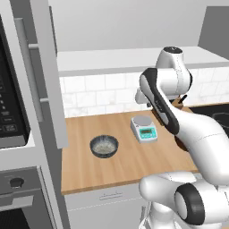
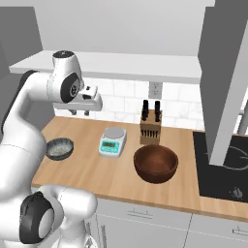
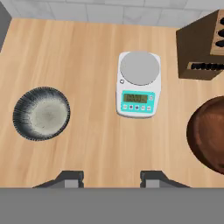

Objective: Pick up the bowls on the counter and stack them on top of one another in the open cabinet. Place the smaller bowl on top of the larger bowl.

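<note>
The arm is up high over the counter [image 2: 121, 174], and the gripper [image 3: 111, 178] looks straight down with its jaws apart and nothing between them; the two dark fingertips [image 3: 70, 177] stand well separated above bare wood in the hand view; in the right base view the gripper [image 2: 80, 112] hangs in front of the white tiled wall [image 2: 126, 104], well above the worktop. The smaller bowl [image 3: 41, 113] sits upright on the counter, dark grey outside, speckled pale inside, and it lies to the left of the kitchen scale [image 3: 139, 85] in the hand view, well apart from it; the left base view shows the same bowl [image 1: 104, 146] out on open wood, nearer the front edge than the scale [image 1: 144, 127]. The larger bowl [image 2: 155, 163] rests upright on the other side of the scale, glossy reddish-brown, near the counter's front edge; just behind it stands the brown knife block [image 2: 150, 126] with dark handles sticking up, against the tiles; in the hand view the larger bowl [image 3: 210, 135] is cut off by the right edge. Overhead runs the flat white shelf floor of the open cabinet [image 2: 121, 65], with the pale grey inside above it; a black cooktop [image 2: 223, 169] lies at the right end of the counter.
</note>
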You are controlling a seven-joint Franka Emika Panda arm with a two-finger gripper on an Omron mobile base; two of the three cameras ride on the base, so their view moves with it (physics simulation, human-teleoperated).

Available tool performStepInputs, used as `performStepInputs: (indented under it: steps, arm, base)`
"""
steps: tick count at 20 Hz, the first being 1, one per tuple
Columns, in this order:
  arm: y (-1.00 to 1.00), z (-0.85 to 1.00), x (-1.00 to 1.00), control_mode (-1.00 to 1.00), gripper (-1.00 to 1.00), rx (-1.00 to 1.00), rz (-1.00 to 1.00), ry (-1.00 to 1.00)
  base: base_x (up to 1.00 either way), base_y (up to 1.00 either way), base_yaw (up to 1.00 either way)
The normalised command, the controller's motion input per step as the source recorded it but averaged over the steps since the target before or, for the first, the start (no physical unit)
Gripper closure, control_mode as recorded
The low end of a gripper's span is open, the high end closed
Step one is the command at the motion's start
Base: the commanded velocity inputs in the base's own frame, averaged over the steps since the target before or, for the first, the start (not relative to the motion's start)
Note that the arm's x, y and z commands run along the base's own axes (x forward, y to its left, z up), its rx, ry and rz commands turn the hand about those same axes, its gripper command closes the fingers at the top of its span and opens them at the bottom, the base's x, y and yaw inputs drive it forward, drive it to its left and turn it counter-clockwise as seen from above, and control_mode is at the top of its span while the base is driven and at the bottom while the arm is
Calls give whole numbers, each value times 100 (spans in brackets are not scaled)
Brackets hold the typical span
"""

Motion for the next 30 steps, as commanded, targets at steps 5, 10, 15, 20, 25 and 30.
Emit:
performStepInputs:
  steps: [5, 10, 15, 20, 25, 30]
  arm:
    - [56, -31, -4, -100, -100, 0, -1, 1]
    - [97, -75, -9, -100, -100, 0, 0, 6]
    - [47, -93, 0, -100, -100, 2, -9, 5]
    - [16, -79, 15, -100, -100, 4, -13, 0]
    - [0, -55, 34, -100, -100, 0, -7, 0]
    - [4, -53, 33, -100, -100, 0, -8, 0]
  base:
    - [0, 0, 0]
    - [0, 0, 0]
    - [0, 0, 0]
    - [0, 0, 0]
    - [0, 0, 0]
    - [0, 0, 0]
